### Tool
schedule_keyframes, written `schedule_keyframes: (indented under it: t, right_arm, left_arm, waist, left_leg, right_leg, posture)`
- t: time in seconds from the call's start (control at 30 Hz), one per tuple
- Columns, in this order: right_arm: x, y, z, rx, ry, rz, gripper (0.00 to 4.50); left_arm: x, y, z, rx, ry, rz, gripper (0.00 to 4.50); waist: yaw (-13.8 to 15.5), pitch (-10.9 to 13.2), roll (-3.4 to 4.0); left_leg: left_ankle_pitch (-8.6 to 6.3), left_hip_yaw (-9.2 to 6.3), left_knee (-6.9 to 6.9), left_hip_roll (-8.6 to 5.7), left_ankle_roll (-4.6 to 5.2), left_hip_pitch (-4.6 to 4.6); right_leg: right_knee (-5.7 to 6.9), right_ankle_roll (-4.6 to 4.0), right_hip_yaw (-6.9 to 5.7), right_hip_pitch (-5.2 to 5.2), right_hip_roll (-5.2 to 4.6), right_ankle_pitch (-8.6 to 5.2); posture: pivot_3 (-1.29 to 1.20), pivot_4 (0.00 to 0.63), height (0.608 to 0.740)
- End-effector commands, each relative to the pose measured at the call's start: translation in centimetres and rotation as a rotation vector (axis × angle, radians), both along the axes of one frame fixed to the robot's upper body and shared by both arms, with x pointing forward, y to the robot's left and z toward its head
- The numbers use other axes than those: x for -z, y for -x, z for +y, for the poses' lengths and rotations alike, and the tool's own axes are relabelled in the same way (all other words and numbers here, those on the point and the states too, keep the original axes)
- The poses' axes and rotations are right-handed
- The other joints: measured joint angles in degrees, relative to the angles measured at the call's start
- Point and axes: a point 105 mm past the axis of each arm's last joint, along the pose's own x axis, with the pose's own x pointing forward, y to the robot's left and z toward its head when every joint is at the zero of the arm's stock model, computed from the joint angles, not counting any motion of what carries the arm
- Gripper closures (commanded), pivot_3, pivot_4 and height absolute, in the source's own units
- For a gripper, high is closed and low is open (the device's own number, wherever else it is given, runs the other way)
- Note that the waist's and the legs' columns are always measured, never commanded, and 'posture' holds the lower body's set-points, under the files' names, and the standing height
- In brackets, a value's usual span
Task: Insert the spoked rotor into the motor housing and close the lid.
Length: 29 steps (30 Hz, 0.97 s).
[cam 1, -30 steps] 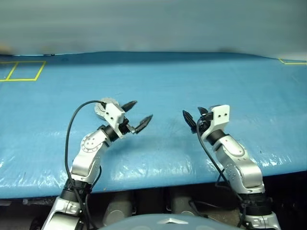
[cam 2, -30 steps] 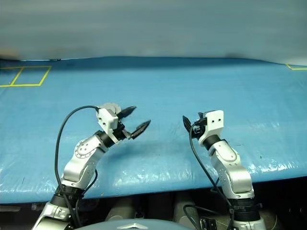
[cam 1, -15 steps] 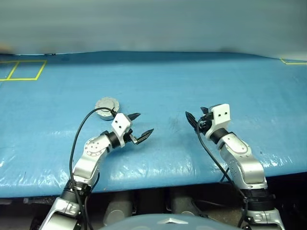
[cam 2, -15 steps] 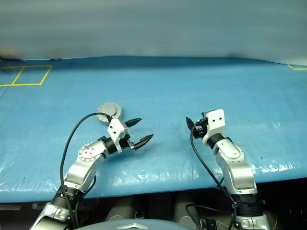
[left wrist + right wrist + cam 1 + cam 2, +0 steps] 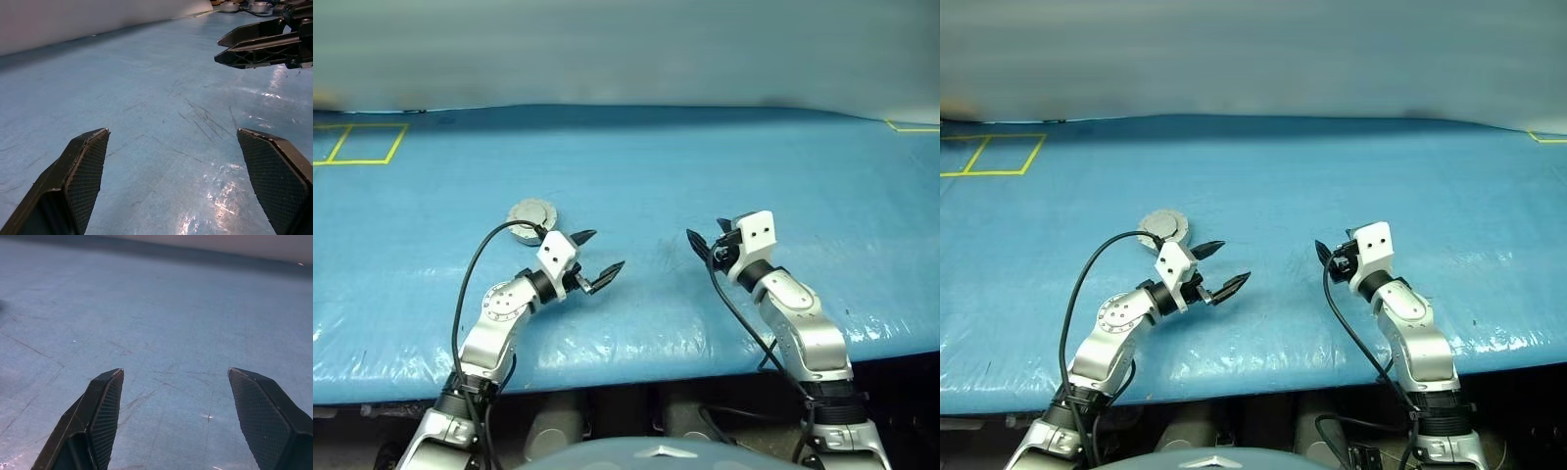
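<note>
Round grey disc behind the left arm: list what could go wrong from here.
1. The disc sits just behind the left arm's black cable; a swing back may snag or push it.
2. Both the left gripper and the right gripper are open and empty, pointing away from it, so reaching it takes a turn back.
</note>
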Motion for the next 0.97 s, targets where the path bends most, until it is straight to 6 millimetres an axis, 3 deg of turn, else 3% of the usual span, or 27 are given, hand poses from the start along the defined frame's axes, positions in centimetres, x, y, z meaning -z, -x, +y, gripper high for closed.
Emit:
schedule_keyframes:
  t: [0.03,0.97]
  right_arm:
    - [-1.36,-0.26,0.40,-0.016,0.002,-0.056,0.92]
    - [-2.05,-0.79,0.38,-0.043,0.008,-0.062,0.92]
  left_arm:
    - [-1.60,0.07,-0.25,0.001,0.022,-0.059,0.03]
    - [-2.05,-0.29,-0.19,-0.006,0.030,-0.083,0.03]
  waist:
    - [0.0,0.0,0.00]
    - [0.0,0.0,0.00]
  left_leg:
    - [0.00,0.00,0.00,0.00,0.00,0.00]
    - [0.02,0.01,0.01,-0.01,-0.03,0.02]
  right_leg:
    - [0.00,0.00,0.00,0.00,0.00,0.00]
    - [0.02,0.01,0.01,0.02,0.02,0.01]
  posture:
    - [0.00,0.150,0.740]
    - [0.00,0.150,0.740]
